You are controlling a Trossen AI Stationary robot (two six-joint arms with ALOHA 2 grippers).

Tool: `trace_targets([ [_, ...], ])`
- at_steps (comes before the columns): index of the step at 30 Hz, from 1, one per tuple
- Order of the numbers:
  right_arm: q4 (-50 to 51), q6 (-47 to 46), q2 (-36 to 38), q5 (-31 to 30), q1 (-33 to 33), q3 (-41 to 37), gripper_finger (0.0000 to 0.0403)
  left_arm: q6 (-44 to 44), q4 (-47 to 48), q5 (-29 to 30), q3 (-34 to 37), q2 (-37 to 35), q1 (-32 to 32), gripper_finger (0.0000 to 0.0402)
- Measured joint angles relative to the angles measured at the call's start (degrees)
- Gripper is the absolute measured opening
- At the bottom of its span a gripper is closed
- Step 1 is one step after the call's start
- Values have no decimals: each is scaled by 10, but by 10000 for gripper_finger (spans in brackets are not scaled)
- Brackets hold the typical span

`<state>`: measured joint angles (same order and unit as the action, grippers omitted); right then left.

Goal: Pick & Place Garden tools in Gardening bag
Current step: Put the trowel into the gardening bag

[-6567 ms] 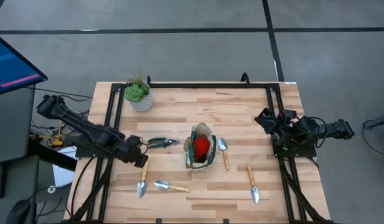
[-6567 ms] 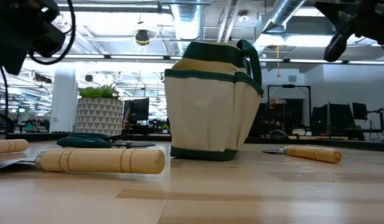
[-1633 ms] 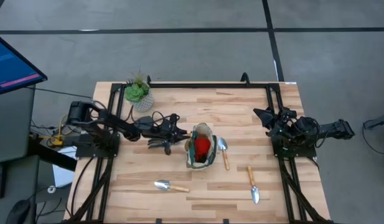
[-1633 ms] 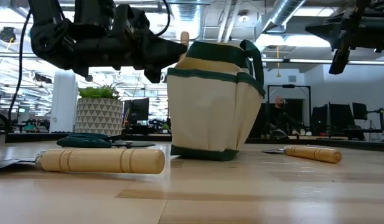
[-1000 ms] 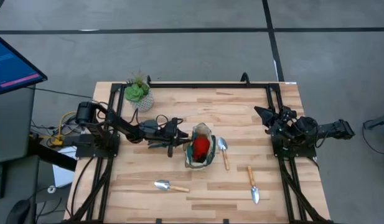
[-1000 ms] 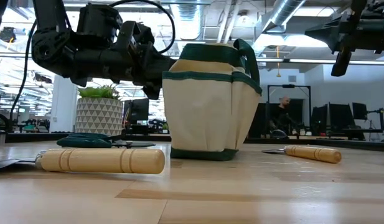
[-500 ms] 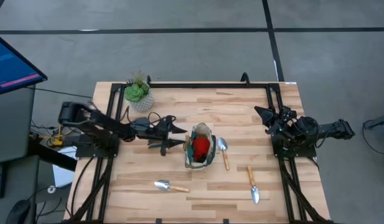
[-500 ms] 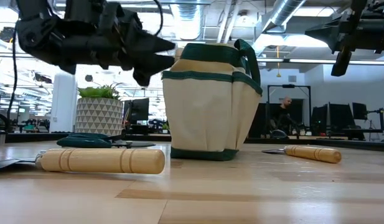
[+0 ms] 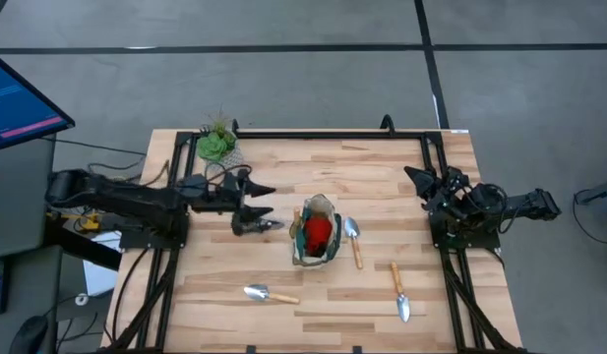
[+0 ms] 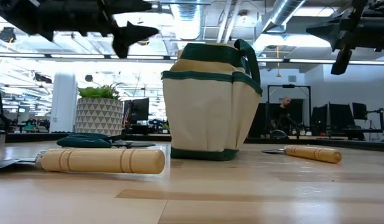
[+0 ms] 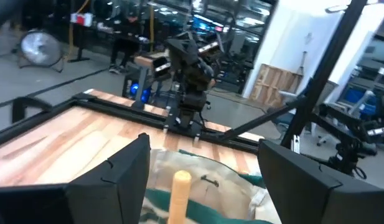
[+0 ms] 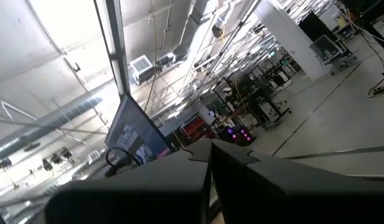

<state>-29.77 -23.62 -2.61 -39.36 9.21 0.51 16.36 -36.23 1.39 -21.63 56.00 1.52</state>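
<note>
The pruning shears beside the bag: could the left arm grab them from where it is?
Probably yes. The left gripper hangs open well above the pruning shears, which lie flat on the table clear of the gardening bag, with nothing between.

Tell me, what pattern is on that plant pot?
White geometric triangle pattern on the plant pot, clearest in the low view.

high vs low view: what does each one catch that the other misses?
Only high: the red item inside the gardening bag, a trowel at the front right, and the open left gripper left of the bag. Only low: the bag's side pockets and a person in the room behind. Both: the bag, pruning shears, potted plant.
</note>
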Motion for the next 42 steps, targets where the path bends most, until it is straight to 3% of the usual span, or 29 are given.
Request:
trace_targets([
  [7, -43, 0, 0, -33, 0, 0, 5, 101, 235, 7, 0, -130, 0, 248],
  [13, -63, 0, 0, -31, 0, 0, 5, 155, 351, -78, -8, -147, -34, 248],
  [23, -63, 0, 0, -29, 0, 0, 5, 196, 481, -95, -126, -55, -163, 247],
  [29, -63, 0, 0, -25, 0, 0, 5, 217, 494, -92, -187, 39, -222, 234],
  [37, -35, 0, 0, 1, 7, 0, 5, 241, 494, -72, -240, 167, -253, 219],
  [42, 9, -47, 0, 59, 27, 0, 5, 330, 492, -77, -247, 200, -254, 219],
])
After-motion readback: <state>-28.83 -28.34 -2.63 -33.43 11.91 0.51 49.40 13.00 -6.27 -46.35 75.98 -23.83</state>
